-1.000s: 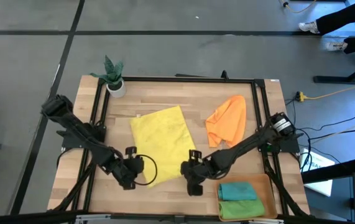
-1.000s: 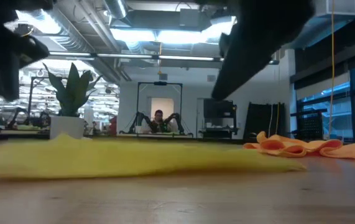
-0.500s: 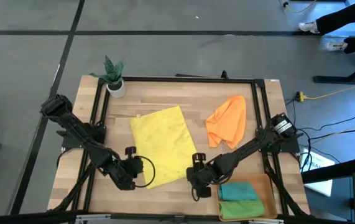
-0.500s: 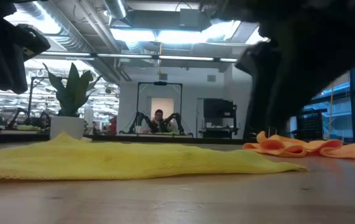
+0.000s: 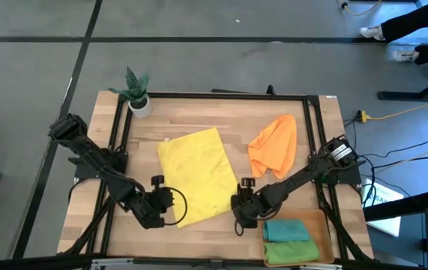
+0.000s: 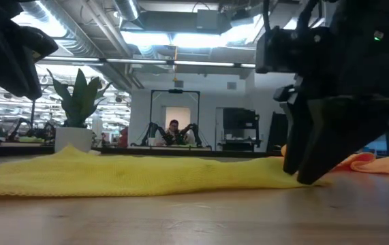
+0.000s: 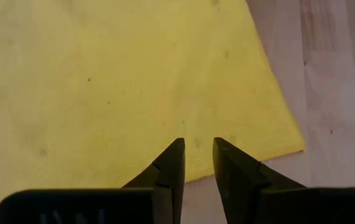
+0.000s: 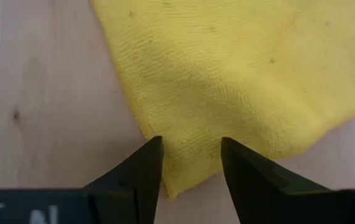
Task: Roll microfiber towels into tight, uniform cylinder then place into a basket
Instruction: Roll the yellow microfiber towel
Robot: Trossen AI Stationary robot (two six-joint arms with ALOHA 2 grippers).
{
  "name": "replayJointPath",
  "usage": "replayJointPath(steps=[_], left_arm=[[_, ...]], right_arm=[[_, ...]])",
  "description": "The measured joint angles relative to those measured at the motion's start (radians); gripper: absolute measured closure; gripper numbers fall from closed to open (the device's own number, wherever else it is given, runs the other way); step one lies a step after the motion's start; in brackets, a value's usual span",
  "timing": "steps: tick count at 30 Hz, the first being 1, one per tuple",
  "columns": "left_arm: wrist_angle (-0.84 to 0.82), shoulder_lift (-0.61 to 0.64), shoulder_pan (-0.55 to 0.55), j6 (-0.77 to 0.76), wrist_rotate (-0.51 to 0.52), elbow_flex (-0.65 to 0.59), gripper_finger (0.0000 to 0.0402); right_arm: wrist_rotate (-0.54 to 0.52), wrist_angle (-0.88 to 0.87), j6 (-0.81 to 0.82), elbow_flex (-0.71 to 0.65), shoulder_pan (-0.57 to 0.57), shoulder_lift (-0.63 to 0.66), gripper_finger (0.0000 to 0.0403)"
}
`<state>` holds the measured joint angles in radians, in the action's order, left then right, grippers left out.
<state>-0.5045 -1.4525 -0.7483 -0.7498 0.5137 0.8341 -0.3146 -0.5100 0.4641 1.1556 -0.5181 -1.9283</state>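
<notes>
A yellow towel [image 5: 197,176] lies spread flat in the middle of the table. My left gripper [image 7: 196,149] hovers open over the towel's near edge, toward its left end [image 5: 167,210]. My right gripper [image 8: 189,146] is open and low over the towel's near right corner [image 5: 236,214], its fingers slanting down to table height [image 6: 303,173]. An orange towel [image 5: 275,144] lies crumpled at the far right. The basket [image 5: 320,225] stands at the near right corner and holds a folded teal towel [image 5: 287,228] and a folded green towel [image 5: 288,251]. My right gripper's open fingers [image 8: 146,168] straddle the near right corner [image 8: 183,180] of the yellow towel, slanting down from the near right. The tips reach down to the cloth in the low view, but I cannot tell whether they touch it. The towel lies flat on the table.
A small white plant pot [image 5: 139,103] stands at the table's far left corner. A black frame rail [image 5: 214,95] runs around the tabletop. Bare wood [image 5: 206,232] shows along the near edge between the two grippers.
My right gripper has come down from well above the table to the yellow towel's near right corner, shifting slightly toward the table's right edge. It has stayed open. The towel has not moved.
</notes>
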Motion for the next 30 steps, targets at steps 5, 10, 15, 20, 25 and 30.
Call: replayJointPath(steps=[5, 10, 15, 20, 25, 30], left_arm=[[0.000, 0.000, 0.000, 0.000, 0.000, 0.000, 0.0327], [0.000, 0.000, 0.000, 0.000, 0.000, 0.000, 0.0327], [0.000, 0.000, 0.000, 0.001, 0.000, 0.000, 0.0327], [0.001, 0.000, 0.000, 0.001, 0.000, 0.000, 0.0327], [0.000, 0.000, 0.000, 0.001, 0.000, 0.000, 0.0327], [0.000, 0.000, 0.000, 0.001, 0.000, 0.000, 0.0327]], right_arm=[[0.008, 0.025, -0.005, -0.016, 0.000, 0.002, 0.0237], [0.026, 0.062, -0.047, -0.016, 0.001, 0.002, 0.0237], [0.032, 0.087, -0.025, -0.017, 0.007, 0.000, 0.0237], [0.031, 0.088, -0.011, -0.017, 0.008, 0.000, 0.0237], [0.008, 0.088, 0.052, -0.017, 0.015, -0.001, 0.0257], [0.005, 0.088, 0.053, -0.017, 0.024, -0.001, 0.0309]])
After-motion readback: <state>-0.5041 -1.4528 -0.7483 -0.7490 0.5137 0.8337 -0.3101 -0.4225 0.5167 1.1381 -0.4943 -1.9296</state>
